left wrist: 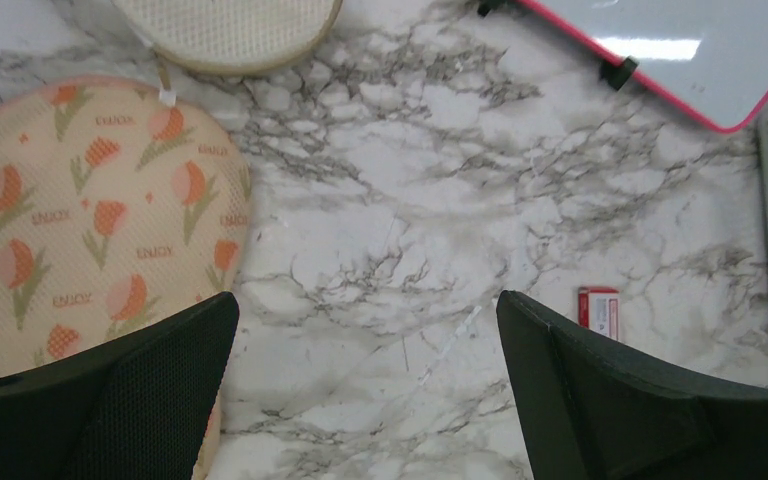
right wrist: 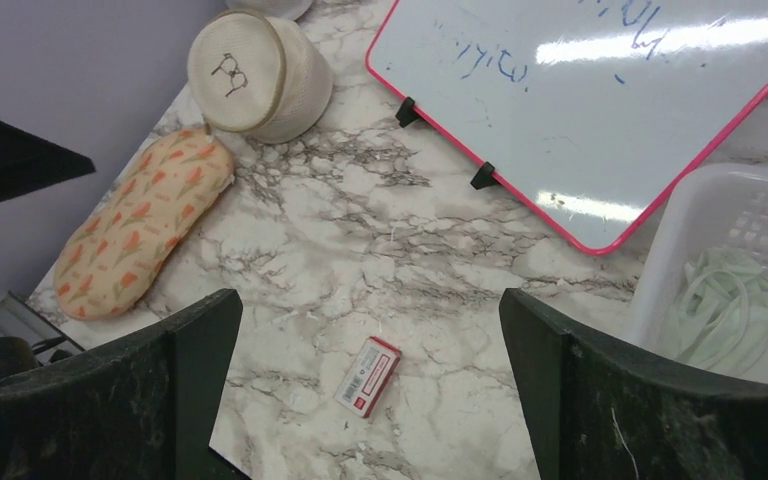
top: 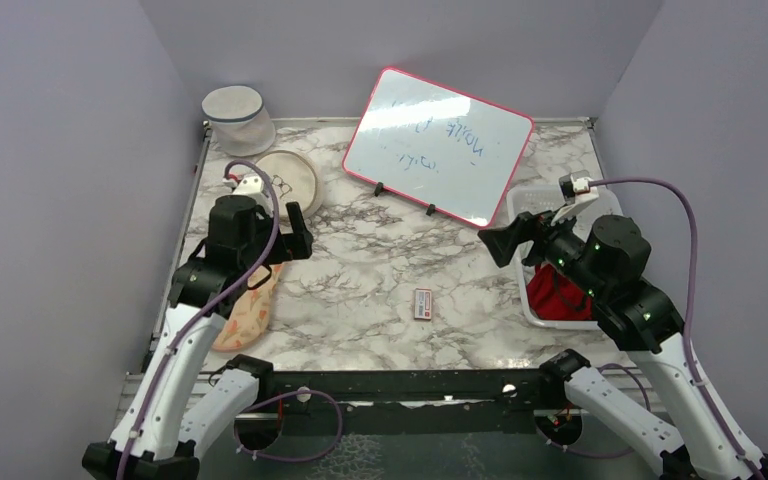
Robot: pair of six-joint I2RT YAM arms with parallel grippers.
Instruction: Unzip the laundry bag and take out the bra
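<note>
The laundry bag lies flat at the table's left edge, a mesh pouch. The peach-orange mesh with its red and green print shows in the left wrist view. The bag also shows in the right wrist view. My left gripper is open and empty above the table, just right of the bag's far end; in its own view the left finger overlaps the bag's edge. My right gripper is open and empty, held high over the table's right middle.
A round cream disc with a bra icon lies beyond the bag, and a white mesh cylinder stands at the back left. A pink-framed whiteboard stands at the back. A white basket holds a red cloth. A small red-and-white box lies mid-table.
</note>
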